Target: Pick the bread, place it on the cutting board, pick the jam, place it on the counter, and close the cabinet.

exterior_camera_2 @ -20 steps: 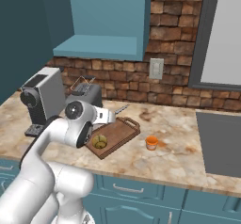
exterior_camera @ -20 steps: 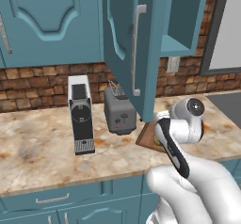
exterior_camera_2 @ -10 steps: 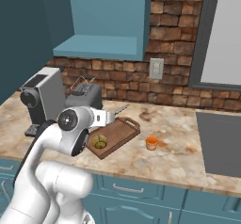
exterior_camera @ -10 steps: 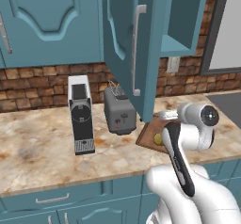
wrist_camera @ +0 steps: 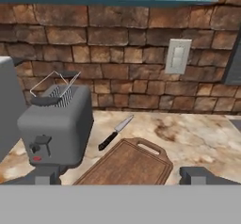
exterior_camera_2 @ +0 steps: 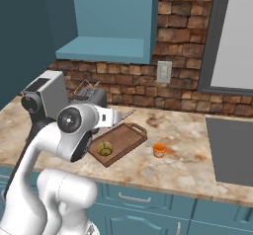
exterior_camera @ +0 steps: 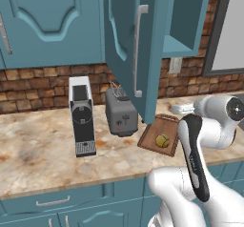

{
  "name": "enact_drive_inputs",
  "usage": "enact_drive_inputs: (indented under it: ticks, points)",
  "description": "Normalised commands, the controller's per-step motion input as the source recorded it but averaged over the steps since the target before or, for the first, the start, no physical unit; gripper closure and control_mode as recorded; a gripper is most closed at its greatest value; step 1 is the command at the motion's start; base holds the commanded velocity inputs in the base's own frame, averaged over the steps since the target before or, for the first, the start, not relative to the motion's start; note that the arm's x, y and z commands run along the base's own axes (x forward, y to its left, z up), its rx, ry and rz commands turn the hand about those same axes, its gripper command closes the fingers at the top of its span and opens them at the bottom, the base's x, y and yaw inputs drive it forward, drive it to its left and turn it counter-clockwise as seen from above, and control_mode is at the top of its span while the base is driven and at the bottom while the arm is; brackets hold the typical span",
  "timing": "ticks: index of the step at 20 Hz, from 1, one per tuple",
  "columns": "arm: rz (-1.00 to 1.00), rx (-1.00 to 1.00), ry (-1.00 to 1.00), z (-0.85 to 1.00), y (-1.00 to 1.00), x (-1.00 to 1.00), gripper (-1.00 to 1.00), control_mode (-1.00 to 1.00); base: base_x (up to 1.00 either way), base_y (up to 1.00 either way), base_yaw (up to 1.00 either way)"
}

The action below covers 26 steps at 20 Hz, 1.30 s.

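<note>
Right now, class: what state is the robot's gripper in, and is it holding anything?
Gripper: open, jaws wide apart, holding nothing.

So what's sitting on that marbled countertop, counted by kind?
Appliances: 2, the white-and-black coffee machine and the grey toaster
Boards: 1, the dark-brown wooden cutting board
Food items: 2, the round yellowish bun on the board, and the small orange jam jar
Knives: 1, the black-handled knife
Total: 6
</note>
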Motion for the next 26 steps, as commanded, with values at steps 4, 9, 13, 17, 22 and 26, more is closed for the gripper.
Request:
enact_drive_inputs:
  ticks: [4, 9, 13, 17, 22, 26]
  points:
    - [0.00, 0.00, -0.15, 0.12, 0.00, -0.43, -1.00, -1.00, 0.00, 0.00, 0.00]
    - [0.00, 0.00, -0.16, 0.11, 0.00, -0.42, -1.00, -1.00, 0.00, 0.00, 0.00]
    - [0.00, 0.00, -0.17, 0.09, 0.00, -0.39, -1.00, -1.00, 0.00, 0.00, 0.00]
    - [0.00, 0.00, -0.18, 0.10, 0.00, -0.39, -1.00, -1.00, 0.00, 0.00, 0.00]
    - [0.00, 0.00, -0.16, 0.12, 0.09, -0.35, -1.00, -1.00, 0.00, 0.00, 0.00]
    - [0.00, 0.00, -0.09, 0.13, 0.15, -0.28, -1.00, -1.00, 0.00, 0.00, 0.00]
